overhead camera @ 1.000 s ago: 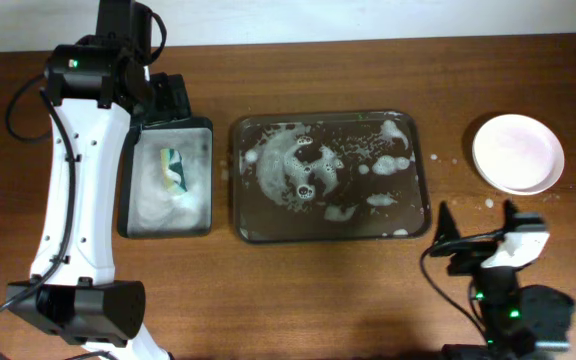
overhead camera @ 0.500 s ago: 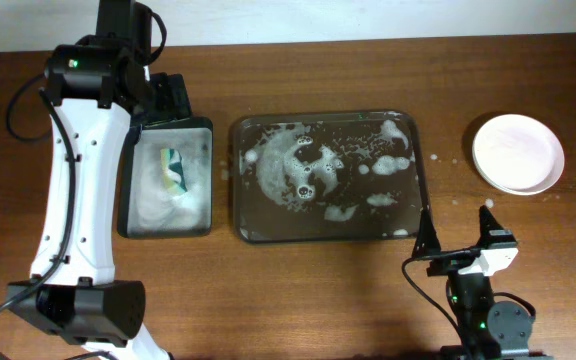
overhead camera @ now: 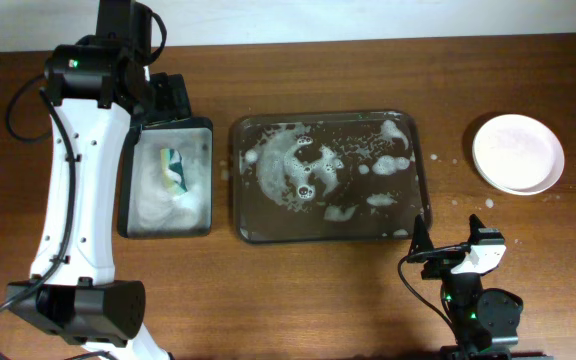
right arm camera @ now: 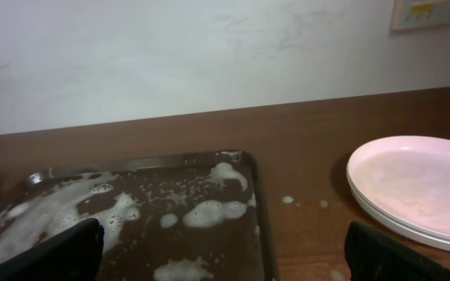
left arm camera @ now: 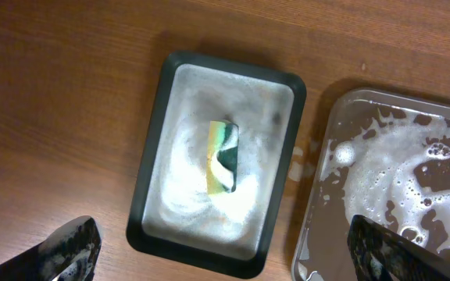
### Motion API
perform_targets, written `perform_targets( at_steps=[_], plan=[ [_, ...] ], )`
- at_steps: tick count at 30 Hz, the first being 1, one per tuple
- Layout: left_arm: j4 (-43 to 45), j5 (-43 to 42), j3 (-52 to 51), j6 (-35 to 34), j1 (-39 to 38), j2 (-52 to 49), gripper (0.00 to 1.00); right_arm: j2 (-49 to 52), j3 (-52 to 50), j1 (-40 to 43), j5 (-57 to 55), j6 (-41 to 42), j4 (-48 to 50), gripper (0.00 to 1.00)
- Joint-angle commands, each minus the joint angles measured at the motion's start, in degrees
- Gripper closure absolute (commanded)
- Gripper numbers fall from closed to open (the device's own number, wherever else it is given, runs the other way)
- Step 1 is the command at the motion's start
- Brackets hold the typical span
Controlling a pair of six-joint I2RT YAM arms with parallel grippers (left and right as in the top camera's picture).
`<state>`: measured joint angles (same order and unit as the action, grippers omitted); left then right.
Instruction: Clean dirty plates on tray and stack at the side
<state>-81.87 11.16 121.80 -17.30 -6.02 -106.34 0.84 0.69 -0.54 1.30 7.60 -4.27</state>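
1. Right gripper (overhead camera: 448,243), at the tray's 5 o'clock: jaws apart, empty.
2. Tray (overhead camera: 268,224): held foam (overhead camera: 298,165) only, no plates.
3. Plates (overhead camera: 518,152): stacked on the table at the tray's 3 o'clock. The task looked finished, so the next move was probably only parking the arms.
4. Left gripper (left arm camera: 223,246), at the tray's 9 o'clock, above the sponge (left arm camera: 223,156) in the small black tray (left arm camera: 145,187): jaws apart, empty.

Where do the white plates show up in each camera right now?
Overhead: plates at the far right, clear of the tray.
Left wrist: not in view.
Right wrist: plates at lower right.
Shared landmark: the foamy tray, to the left of the plates in both views.
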Motion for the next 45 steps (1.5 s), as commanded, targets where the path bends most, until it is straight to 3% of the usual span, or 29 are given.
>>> perform_targets(
  at_steps=[1, 17, 20, 24, 34, 40, 45],
  plan=[
    [0.0, 0.0, 0.2, 0.3, 0.2, 0.7, 0.01, -0.3, -0.4, -0.6, -0.5, 0.6, -0.2, 0.02],
    [-0.6, 0.6, 0.2, 0.3, 0.1, 2.6, 0.01, -0.3, -0.4, -0.6, -0.5, 0.6, -0.2, 0.02],
    [9.2, 2.9, -3.3, 0.3, 0.1, 7.1, 0.01, -0.3, -0.4, -0.6, -0.5, 0.6, -0.2, 0.02],
    [29.9, 1.5, -20.1, 0.3, 0.1, 18.6, 0.01, -0.3, -0.4, -0.6, -0.5, 0.6, -0.2, 0.02],
    [67.3, 0.4, -75.5, 0.5, 2.7, 56.0, 0.01, -0.3, -0.4, -0.6, -0.5, 0.6, -0.2, 0.02],
    [79.3, -1.3, -101.0, 0.5, 6.3, 76.4, 0.01, -0.3, -0.4, -0.6, -0.5, 0.6, -0.2, 0.02],
    [82.1, -1.3, -110.8, 1.8, 8.5, 85.8, 0.0, -0.3, -0.4, -0.6, -0.5, 0.6, -0.2, 0.01]
  ],
)
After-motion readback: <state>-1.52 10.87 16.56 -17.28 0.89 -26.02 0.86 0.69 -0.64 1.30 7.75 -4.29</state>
